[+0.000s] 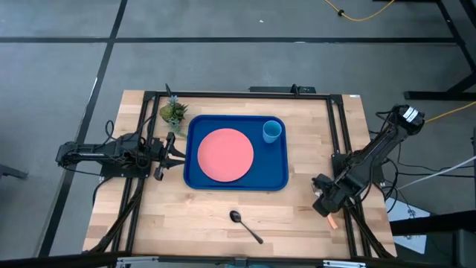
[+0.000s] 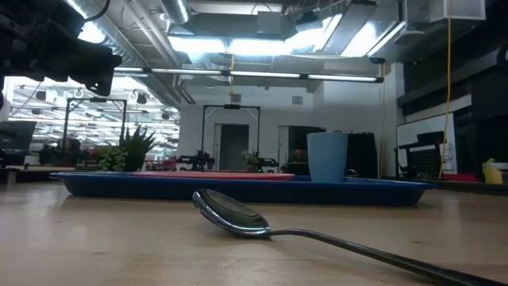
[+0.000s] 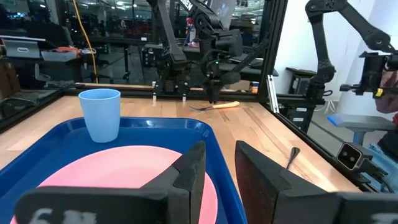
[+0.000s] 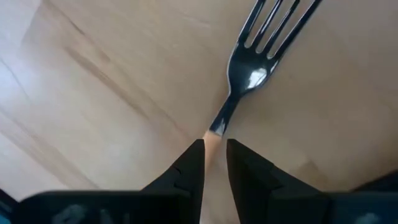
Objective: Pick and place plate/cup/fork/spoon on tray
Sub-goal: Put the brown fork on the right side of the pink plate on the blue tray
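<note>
While the fork is the piece being reached for, the scene reads so, from largest thing to smallest:

surface (image 1: 186,223): pale wood, carrying the tray at its middle and the loose cutlery on its near part.
tray (image 1: 192,177): deep blue, central; it already holds two of the four pieces.
plate (image 1: 224,154): salmon-pink, lying flat in the tray's middle.
cup (image 1: 272,131): light blue, upright in the tray's far right corner.
left hand (image 1: 172,149): waiting just beside the tray's left rim, fingers a little parted, nothing between them.
right hand (image 4: 214,155): low over the near right of the surface, fingers still a little parted above the tan handle of the fork.
fork (image 4: 249,71): tines pointing away from the right hand, apparently still lying on the wood.
spoon (image 1: 244,224): dark, lying alone near the front edge, well apart from the tray.
step in hand: grasping the fork; the spoon is not yet dealt with.
next move: probably a lift, then a carry left and farther in, to bare tray floor beside the plate.
</note>
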Robot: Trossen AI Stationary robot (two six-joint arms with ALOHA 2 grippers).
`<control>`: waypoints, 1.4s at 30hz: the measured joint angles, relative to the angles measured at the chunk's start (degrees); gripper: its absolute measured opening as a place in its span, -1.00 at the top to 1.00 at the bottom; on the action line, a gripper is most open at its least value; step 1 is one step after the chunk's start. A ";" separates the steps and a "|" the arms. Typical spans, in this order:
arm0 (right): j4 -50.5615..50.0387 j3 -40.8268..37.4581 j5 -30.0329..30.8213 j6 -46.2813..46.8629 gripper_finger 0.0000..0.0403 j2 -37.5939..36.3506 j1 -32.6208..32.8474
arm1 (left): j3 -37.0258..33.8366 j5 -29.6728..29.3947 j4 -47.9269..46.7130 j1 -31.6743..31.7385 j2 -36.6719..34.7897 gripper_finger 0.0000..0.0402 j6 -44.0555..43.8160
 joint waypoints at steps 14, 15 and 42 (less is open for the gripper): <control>0.54 -0.41 1.79 0.00 0.64 2.90 -0.76 | 0.00 0.00 0.01 -0.01 0.01 0.60 0.00; 0.68 -0.40 1.79 0.02 0.64 3.41 -0.76 | 0.00 0.00 0.00 0.00 0.02 0.60 0.00; 0.29 -0.02 4.02 2.53 0.64 8.76 -6.10 | 0.00 -0.39 0.00 0.00 0.02 0.60 0.00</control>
